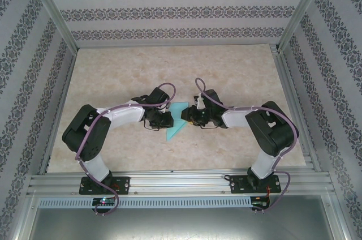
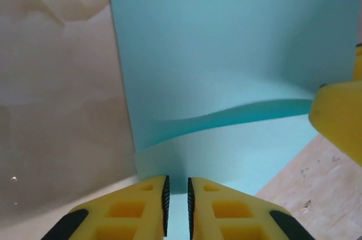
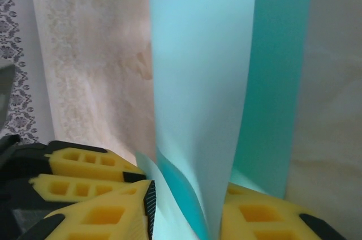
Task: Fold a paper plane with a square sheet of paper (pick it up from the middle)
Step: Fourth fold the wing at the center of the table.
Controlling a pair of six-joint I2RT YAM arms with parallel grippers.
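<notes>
Patterned wallpaper panels (image 1: 169,13) close in a pale marbled surface (image 1: 169,64), with an aluminium rail (image 1: 181,183) along its near edge carrying both arm bases. Purple cables (image 1: 121,107) loop over the arms. At centre-left, the left claw (image 1: 165,119) (image 2: 176,186) has its yellow fingers slightly open, just behind the sheet of paper (image 1: 177,122) (image 2: 226,53). That turquoise sheet sits between the two claws at the middle of the surface, partly lifted and bent, one layer curling over another. The right claw (image 1: 189,116) (image 3: 186,206) straddles the upright paper (image 3: 203,81) from the other side; I cannot tell whether its fingers press it.
</notes>
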